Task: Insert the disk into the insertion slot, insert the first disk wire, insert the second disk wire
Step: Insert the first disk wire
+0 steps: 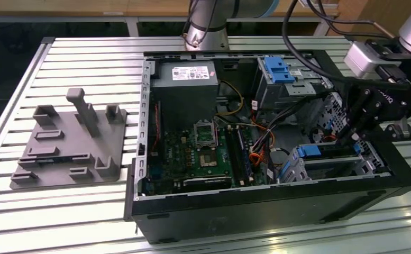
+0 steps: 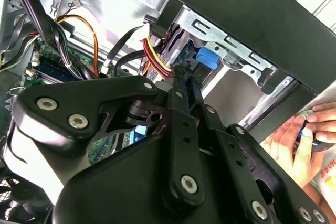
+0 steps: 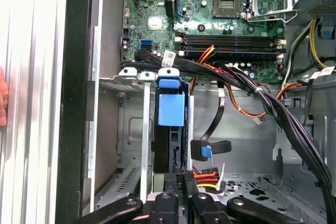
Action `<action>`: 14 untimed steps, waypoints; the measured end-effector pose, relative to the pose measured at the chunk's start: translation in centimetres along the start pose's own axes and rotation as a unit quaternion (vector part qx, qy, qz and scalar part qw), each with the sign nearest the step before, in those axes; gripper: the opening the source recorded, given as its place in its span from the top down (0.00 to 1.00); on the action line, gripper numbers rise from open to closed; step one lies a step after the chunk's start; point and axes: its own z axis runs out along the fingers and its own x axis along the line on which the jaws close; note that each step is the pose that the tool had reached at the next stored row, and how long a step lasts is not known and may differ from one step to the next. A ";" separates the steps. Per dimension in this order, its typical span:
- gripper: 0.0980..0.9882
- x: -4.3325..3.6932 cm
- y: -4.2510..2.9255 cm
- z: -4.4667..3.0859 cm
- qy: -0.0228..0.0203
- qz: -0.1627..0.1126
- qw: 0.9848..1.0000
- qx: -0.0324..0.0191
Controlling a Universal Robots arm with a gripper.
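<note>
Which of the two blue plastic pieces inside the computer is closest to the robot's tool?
The blue handle in the low silver cage, right beside the tool; the other blue piece sits on the taller grey cage farther off.

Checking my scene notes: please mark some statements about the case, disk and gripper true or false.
1. The disk sits in the insertion slot. True.
2. The grey fixture plate lies inside the computer case. False: it lies on the table beside it, on the exterior view's left.
3. A person's hand shows beyond the case wall in the second wrist view. True.
4. The gripper is over the fixture plate. False: it reaches into the case near the disk.
</note>
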 end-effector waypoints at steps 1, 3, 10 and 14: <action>0.92 0.02 0.02 0.03 0.000 0.000 1.000 0.000; 0.92 0.07 0.03 0.06 0.000 0.000 1.000 0.000; 0.92 0.10 0.03 0.16 0.000 0.000 1.000 0.000; 0.92 0.10 0.03 0.26 0.000 0.000 1.000 0.000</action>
